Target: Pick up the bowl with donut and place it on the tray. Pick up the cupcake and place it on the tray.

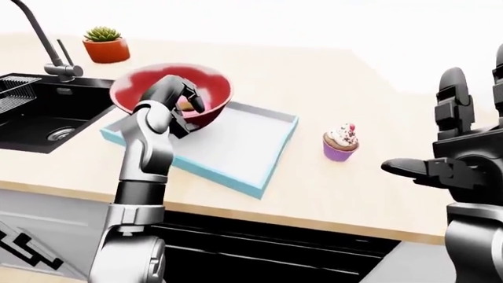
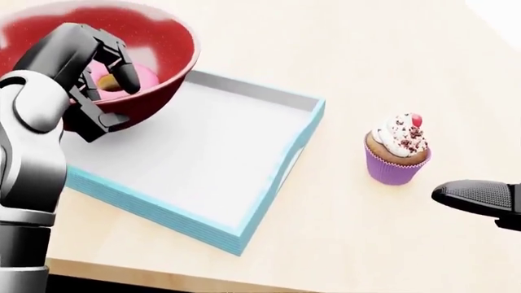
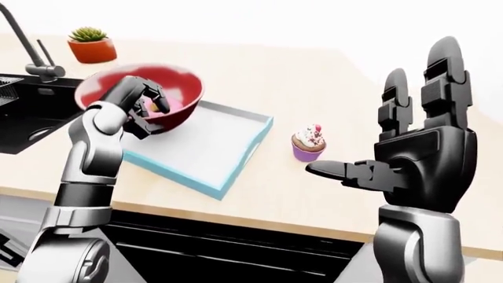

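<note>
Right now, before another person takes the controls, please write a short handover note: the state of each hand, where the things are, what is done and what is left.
Left hand: shut on the rim of the red bowl, with the pink donut inside. The bowl is over the upper-left part of the blue tray in the head view; I cannot tell if it touches the tray floor.
Right hand: open and empty, raised at the right of the right-eye view.
Cupcake: upright on the counter, right of the tray, apart from it.
Done: bowl lifted and brought to the tray.
Left: set down and release the bowl, then move the cupcake onto the tray.
</note>
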Tool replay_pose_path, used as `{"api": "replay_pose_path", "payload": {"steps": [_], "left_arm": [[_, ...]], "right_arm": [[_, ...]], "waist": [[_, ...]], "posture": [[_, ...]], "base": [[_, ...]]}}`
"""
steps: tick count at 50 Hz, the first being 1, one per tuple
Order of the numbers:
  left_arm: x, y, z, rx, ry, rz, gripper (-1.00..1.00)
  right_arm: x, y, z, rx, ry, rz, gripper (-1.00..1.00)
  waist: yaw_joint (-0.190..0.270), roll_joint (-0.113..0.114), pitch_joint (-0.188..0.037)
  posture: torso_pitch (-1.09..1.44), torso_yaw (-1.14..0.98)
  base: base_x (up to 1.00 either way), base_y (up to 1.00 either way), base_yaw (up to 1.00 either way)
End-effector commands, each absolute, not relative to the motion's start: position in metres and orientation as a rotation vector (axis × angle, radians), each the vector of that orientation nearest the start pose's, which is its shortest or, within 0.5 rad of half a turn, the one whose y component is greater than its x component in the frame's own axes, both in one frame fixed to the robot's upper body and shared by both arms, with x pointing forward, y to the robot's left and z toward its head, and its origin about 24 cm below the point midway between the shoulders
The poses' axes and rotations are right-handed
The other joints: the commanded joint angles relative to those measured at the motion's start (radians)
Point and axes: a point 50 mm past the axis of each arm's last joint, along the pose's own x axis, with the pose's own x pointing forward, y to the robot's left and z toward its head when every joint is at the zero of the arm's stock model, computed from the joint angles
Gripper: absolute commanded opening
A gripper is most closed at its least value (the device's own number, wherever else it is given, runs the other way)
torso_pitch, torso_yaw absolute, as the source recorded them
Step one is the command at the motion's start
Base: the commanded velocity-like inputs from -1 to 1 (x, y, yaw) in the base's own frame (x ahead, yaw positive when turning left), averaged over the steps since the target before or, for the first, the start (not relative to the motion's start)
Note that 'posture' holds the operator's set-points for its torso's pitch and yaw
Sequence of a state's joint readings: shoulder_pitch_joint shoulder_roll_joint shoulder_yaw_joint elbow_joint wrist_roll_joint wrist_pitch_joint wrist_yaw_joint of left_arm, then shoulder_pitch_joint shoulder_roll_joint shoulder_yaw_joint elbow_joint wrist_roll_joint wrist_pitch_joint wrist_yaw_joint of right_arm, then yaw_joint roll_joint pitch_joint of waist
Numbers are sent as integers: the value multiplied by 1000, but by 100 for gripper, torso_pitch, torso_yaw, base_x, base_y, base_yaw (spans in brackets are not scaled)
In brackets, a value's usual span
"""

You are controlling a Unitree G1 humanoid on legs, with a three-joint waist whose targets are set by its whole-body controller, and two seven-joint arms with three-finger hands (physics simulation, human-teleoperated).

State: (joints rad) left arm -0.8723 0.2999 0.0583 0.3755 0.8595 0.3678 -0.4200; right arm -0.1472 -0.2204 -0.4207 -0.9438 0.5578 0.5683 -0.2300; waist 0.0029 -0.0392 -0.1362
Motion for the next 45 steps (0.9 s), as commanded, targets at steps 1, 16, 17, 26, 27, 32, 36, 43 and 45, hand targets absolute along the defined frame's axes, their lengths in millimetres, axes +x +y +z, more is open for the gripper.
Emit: {"api": "replay_pose_path", "payload": {"steps": [1, 16, 17, 26, 27, 32, 36, 43, 45], "left_arm": [[381, 184, 239, 1046, -52, 69, -100], [382, 186, 225, 1046, -22, 60, -82], [382, 186, 224, 1045, -21, 58, -79], [382, 184, 221, 1043, -19, 48, -31], [382, 184, 221, 1043, -19, 47, -27], [382, 183, 219, 1046, -16, 42, -2], [381, 183, 220, 1047, -16, 40, 17], [376, 179, 225, 1048, -28, 32, 38], [370, 177, 233, 1037, -47, 28, 37]], "right_arm": [[188, -209, 244, 169, -621, -139, 100], [188, -209, 243, 172, -618, -141, 100], [188, -209, 243, 172, -618, -141, 100], [189, -211, 240, 175, -617, -143, 100], [189, -211, 240, 175, -617, -144, 100], [189, -211, 241, 175, -617, -145, 100], [188, -211, 242, 176, -618, -147, 100], [188, -212, 243, 177, -620, -148, 100], [188, -212, 243, 178, -620, -148, 100]], "waist": [[0, 1, -17], [0, 2, -16], [0, 1, -16], [5, 1, -22], [6, 0, -23], [10, -1, -24], [12, -2, -25], [14, -4, -24], [14, -4, -24]], "posture": [[-19, 0], [-19, 0], [-19, 0], [-19, 0], [-19, 0], [-19, 0], [-19, 0], [-19, 0], [-19, 0]], "base": [[0, 0, 0], [0, 0, 0], [0, 0, 0], [0, 0, 0], [0, 0, 0], [0, 0, 0], [0, 0, 0], [0, 0, 0], [0, 0, 0]]}}
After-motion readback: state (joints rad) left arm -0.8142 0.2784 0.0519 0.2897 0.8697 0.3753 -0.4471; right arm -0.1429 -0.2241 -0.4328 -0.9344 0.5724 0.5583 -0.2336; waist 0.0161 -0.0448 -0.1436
